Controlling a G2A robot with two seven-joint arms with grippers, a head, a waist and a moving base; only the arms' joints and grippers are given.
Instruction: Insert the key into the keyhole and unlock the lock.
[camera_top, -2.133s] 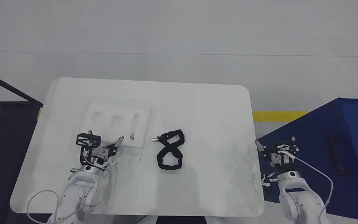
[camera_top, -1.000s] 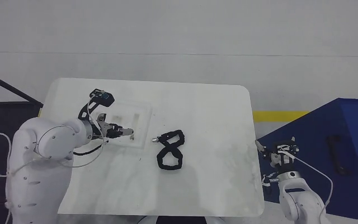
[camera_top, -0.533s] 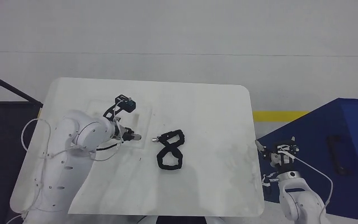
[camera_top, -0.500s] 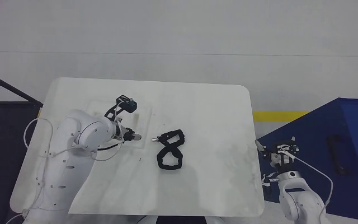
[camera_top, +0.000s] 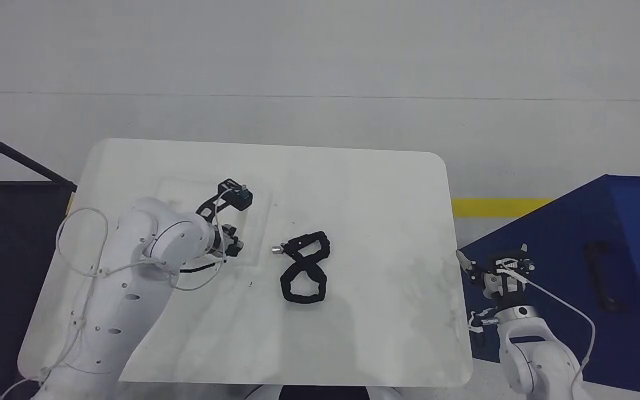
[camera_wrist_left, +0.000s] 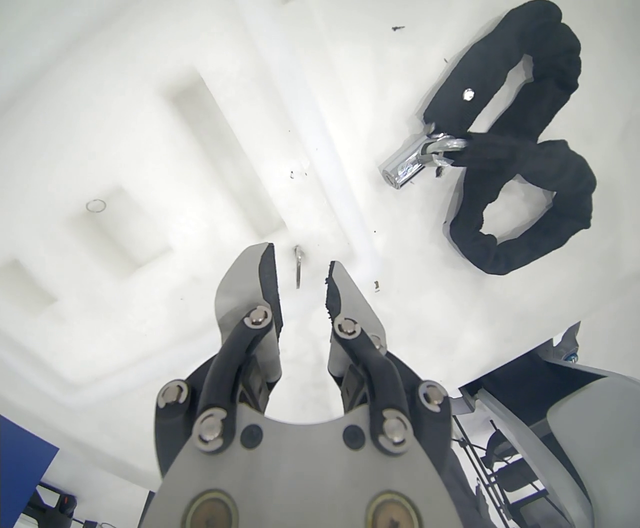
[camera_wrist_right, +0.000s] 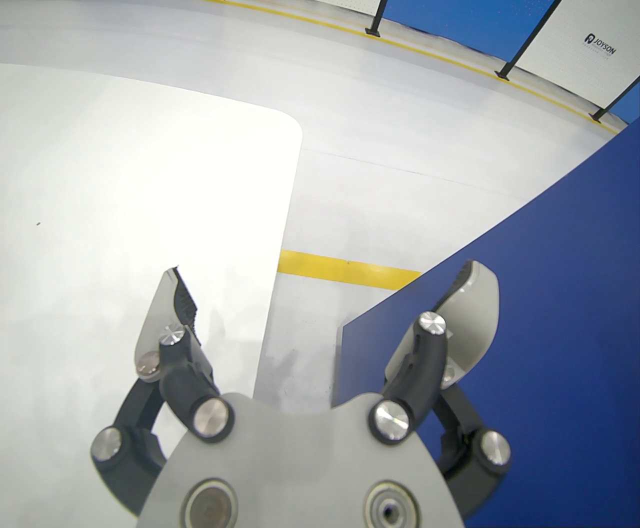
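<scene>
Note travel of the left gripper (camera_wrist_left: 299, 261) over the last two seconds: from over the near edge of the foam tray (camera_wrist_left: 125, 165), across the tray, to the tray edge nearest the lock (camera_wrist_left: 505, 150). Observe jaws set narrowly apart, held above the key (camera_wrist_left: 298, 267) and clamped on nothing; do not assume contact with the key. Locate the key flat on the foam tray, just beside the end of the long recess (camera_wrist_left: 227, 160), shank roughly in line with the opening between the jaws. Locate the lock, a black sleeved chain folded into a figure of eight, on the bare table just beside the tray. Find its silver cylinder (camera_wrist_left: 406, 164) at the end nearest the tray, end face turned toward the tray; treat the keyhole itself as too small to confirm. Find the right gripper (camera_wrist_right: 325, 295) well apart from all of this, unmoved at the right edge of the table beside a blue panel (camera_wrist_right: 525, 250), jaws wide apart and holding nothing. Rate progress as early: approach to the key still under way, grasp not yet made. Remaining, by judgement: lower to the key, close on it, lift, carry to the cylinder, align with the keyhole, insert, turn to unlock.
</scene>
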